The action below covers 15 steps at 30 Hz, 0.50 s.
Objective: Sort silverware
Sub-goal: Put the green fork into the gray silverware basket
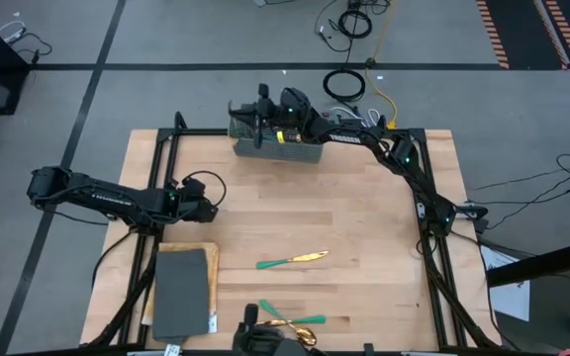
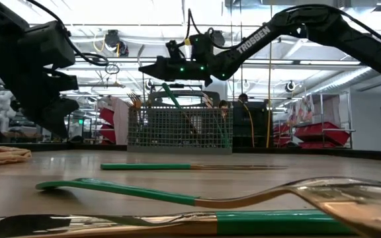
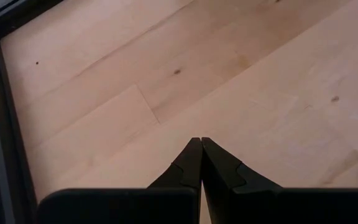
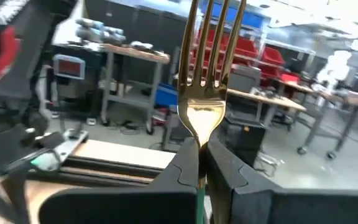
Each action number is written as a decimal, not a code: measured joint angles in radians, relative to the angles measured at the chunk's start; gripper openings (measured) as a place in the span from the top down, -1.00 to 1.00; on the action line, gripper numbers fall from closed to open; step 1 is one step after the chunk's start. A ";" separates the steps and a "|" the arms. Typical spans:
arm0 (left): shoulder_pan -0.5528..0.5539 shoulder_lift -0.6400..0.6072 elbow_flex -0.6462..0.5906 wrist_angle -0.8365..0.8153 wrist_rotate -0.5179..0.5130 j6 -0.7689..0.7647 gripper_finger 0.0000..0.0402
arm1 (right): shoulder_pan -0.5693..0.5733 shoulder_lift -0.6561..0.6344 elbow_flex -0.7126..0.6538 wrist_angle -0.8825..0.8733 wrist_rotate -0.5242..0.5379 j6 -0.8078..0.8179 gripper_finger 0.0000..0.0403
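My right gripper (image 1: 237,109) hovers over the far left corner of the grey wire-mesh basket (image 1: 277,148) at the table's far edge, shut on a gold fork (image 4: 207,93). The basket (image 2: 177,127) holds several upright pieces with green handles. On the table lie a green-handled gold piece (image 1: 293,260) flat near the middle and two more (image 1: 300,321) at the near edge, also seen close up in the low view (image 2: 177,195). My left gripper (image 3: 201,142) is shut and hangs above bare wood at the table's left (image 1: 204,203). My right gripper pinches the fork between its two fingers at the neck (image 4: 199,148), where the gold head meets the green handle. The tines stick out past the fingertips, and the handle runs back between the fingers, out of sight. The fork is lifted clear of the table.
A dark grey pad on a tan cloth (image 1: 181,292) lies at the near left. A black frame (image 1: 151,168) borders the table's left, right and far sides. Bare wood spreads between the basket and the loose silverware. Cables lie on the floor beyond the far edge.
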 joint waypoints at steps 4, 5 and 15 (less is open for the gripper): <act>0.000 0.000 0.000 0.000 0.001 0.000 0.95 | -0.002 0.000 0.001 -0.019 0.066 0.011 1.00; 0.000 0.000 0.000 0.000 0.001 0.000 0.95 | -0.004 0.000 0.001 -0.027 0.065 0.012 0.99; 0.000 0.000 0.000 -0.001 0.002 0.000 0.95 | -0.006 0.000 0.001 -0.056 0.068 0.033 0.83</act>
